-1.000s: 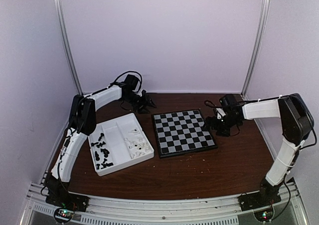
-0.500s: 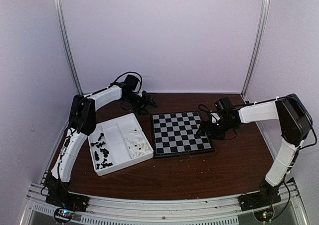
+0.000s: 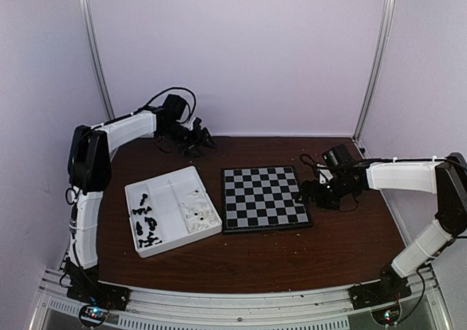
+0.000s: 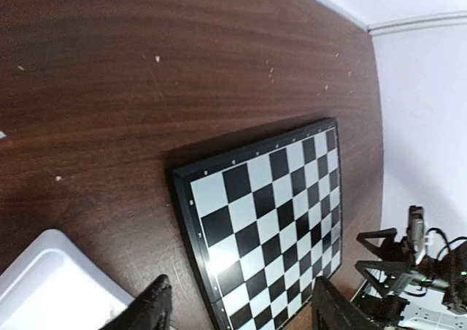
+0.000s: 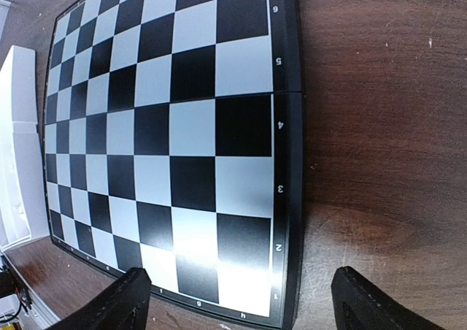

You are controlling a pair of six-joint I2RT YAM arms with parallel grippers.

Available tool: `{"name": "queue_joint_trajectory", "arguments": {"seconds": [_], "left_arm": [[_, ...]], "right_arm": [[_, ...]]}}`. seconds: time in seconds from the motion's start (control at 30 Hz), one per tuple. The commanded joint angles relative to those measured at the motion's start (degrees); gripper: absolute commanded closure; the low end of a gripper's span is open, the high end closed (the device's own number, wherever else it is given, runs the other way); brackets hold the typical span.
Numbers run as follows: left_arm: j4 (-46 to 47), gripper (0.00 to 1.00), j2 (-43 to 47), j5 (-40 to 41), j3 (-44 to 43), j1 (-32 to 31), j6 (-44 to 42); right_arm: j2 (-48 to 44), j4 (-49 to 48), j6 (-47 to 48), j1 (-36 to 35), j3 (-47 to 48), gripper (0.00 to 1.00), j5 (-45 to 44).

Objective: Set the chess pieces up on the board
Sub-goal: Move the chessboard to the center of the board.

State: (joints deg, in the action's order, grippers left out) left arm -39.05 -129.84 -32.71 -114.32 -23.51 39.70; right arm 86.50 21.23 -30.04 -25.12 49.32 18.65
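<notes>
Both grippers show spread fingers on my feeds, pinching nothing. I see the left gripper [image 3: 198,139] hanging over the far left of the table [image 3: 328,250], beyond the white tray [image 3: 169,176]. The right gripper [image 3: 305,191] sits low, just beside the right rim of the board [image 3: 265,197]. The chess pieces [image 3: 146,224] lie in the tray, black ones left, cream ones right.

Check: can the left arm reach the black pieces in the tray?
Probably yes: the left gripper hangs open beyond the uncovered tray, and nothing stands between it and the black pieces.
</notes>
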Motion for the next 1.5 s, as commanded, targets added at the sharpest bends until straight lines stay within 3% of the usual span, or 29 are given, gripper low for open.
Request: {"name": "queue_joint_trajectory", "arguments": {"seconds": [0.0,0.13,0.33,0.47,0.7,1.07,1.33,1.47], "left_arm": [[2.1,0.40,3.3,-3.4,2.8,6.1,-8.6],[1.4,0.52,2.2,-4.4,2.5,9.2,-15.5],[9.9,0.74,-3.8,-7.3,0.4,12.3,-14.6],[17.6,0.76,-9.6,-9.7,-2.8,12.2,-10.0],[21.0,0.78,-19.9,-14.8,-12.7,11.9,-2.4],[17.4,0.82,-23.0,-20.3,-16.7,10.0,-0.4],[17.8,0.77,-23.7,-21.0,-17.1,6.8,-0.2],[18.7,0.70,-23.8,-21.3,-17.1,5.2,-1.2]], "right_arm": [[-0.8,-0.2,-0.6,0.0,1.3,0.11,-3.2],[-1.0,-1.3,-1.3,0.0,1.4,0.10,-3.3],[-1.1,-2.1,-2.1,-0.1,1.5,0.10,-3.4],[-0.9,-1.8,-2.0,0.0,2.2,0.10,-3.6],[-1.7,-1.9,-2.8,-0.1,2.5,0.10,-4.5],[-0.2,-2.3,-3.1,-0.1,3.8,0.10,-4.3],[1.0,-2.8,-3.3,0.0,4.2,0.10,-4.2],[0.7,-3.0,-3.4,-0.1,3.9,0.10,-4.2]]}}
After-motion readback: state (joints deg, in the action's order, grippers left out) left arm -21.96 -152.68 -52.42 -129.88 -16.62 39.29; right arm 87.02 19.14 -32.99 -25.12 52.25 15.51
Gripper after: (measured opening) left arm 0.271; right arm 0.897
